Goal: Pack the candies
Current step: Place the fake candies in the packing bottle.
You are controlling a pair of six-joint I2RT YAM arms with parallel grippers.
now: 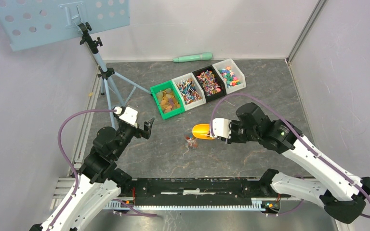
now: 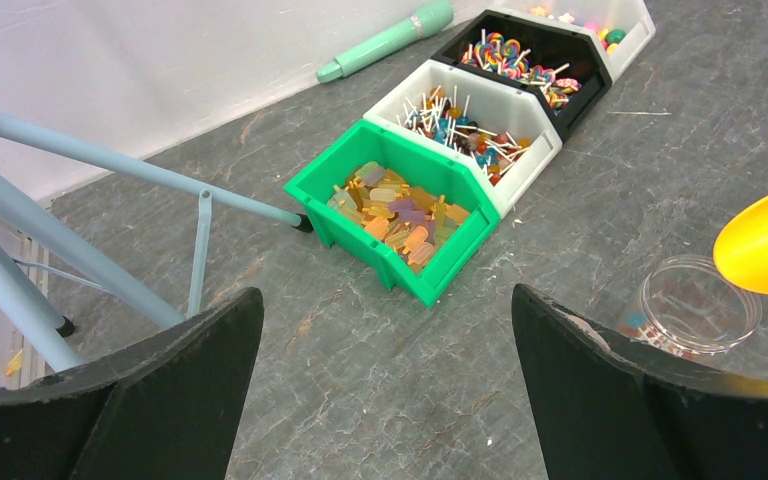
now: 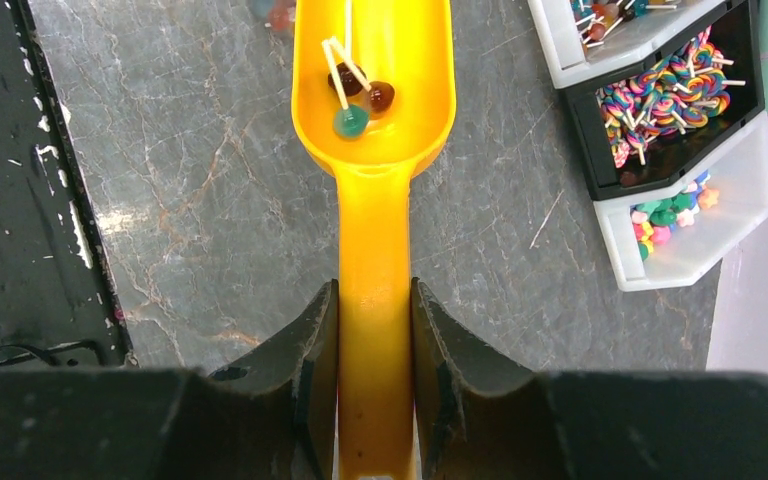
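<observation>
grey marbled table (image 1: 164, 156); right tool (image 3: 373, 300) clamps yellow scoop (image 3: 412, 90) holding candies (image 3: 352, 120).

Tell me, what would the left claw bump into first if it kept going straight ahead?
Probably the back wall, as the open left gripper points almost level, well above the bins. Depth is unclear.

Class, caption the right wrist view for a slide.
Three lollipops ride in the yellow scoop held by the right gripper, near bins.
</observation>
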